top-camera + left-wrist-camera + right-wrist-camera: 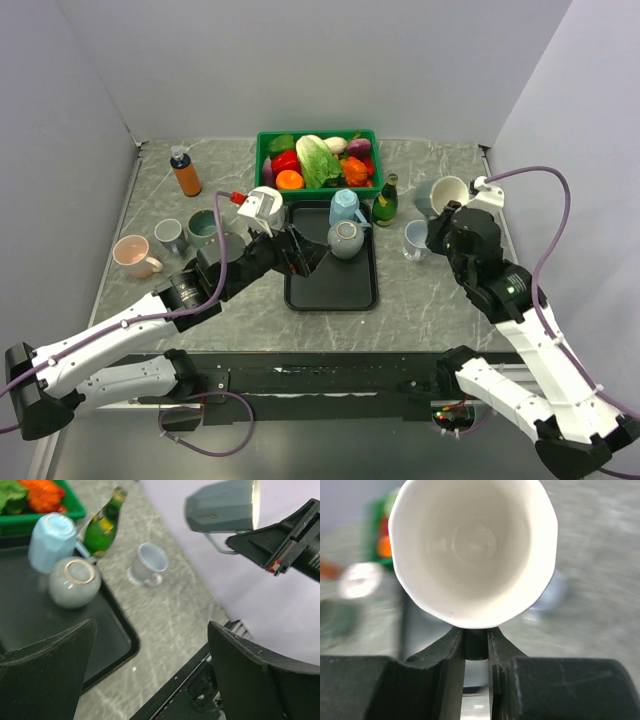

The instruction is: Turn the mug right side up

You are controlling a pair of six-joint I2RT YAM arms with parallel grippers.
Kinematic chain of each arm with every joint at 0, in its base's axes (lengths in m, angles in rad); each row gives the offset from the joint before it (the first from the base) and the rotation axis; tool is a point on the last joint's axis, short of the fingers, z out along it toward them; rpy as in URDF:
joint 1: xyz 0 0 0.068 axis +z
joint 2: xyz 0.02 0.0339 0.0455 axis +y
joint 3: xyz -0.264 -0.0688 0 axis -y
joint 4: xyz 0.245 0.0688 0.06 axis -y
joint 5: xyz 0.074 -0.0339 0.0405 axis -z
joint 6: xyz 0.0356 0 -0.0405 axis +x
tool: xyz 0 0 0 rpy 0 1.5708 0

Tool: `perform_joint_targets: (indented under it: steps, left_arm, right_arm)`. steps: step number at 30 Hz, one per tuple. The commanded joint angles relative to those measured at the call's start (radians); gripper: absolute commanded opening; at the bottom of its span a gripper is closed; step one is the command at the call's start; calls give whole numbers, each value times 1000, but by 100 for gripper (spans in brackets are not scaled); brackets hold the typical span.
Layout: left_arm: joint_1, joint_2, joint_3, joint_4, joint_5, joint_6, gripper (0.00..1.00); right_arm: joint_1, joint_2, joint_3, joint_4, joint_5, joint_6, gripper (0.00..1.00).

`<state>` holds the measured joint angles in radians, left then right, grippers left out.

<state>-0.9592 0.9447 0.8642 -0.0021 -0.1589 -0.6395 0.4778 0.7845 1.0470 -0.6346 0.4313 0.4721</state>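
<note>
A grey mug with a white inside (443,195) hangs in the air at the right of the table, tipped on its side. My right gripper (452,216) is shut on its handle. In the right wrist view the mug's open mouth (472,550) faces the camera and the gripper (476,639) pinches the dark handle. The left wrist view shows the mug (220,507) from the side, mouth to the right. My left gripper (300,256) is open and empty above the black tray (330,290); its fingers (45,675) frame the tray corner.
On the tray stand an upside-down light blue mug (344,207) and an upside-down round grey mug (346,240). A small pale mug (416,240) and a green bottle (386,201) are beside it. A green vegetable basket (318,160), an orange bottle (185,172) and three mugs (169,236) are further back and to the left.
</note>
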Motion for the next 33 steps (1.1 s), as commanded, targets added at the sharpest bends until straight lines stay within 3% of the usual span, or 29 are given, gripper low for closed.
perform_joint_targets:
  steps: [1, 8, 15, 23, 33]
  left_arm:
    - [-3, -14, 29, -99, -53, 38, 96]
    - [0, 3, 35, -76, -5, 61, 96]
    - [11, 22, 30, -59, 41, 78, 96]
    - [63, 16, -5, -58, 131, 44, 96]
    - [91, 12, -19, -58, 174, 31, 96]
  right_arm:
    - [-97, 41, 62, -72, 277, -32, 0]
    - [-318, 188, 91, -74, 126, -30, 0]
    - [-438, 343, 62, -33, -1, -26, 0]
    - [-469, 515, -7, 91, -51, -56, 0]
    - [-469, 616, -64, 193, -46, -113, 0]
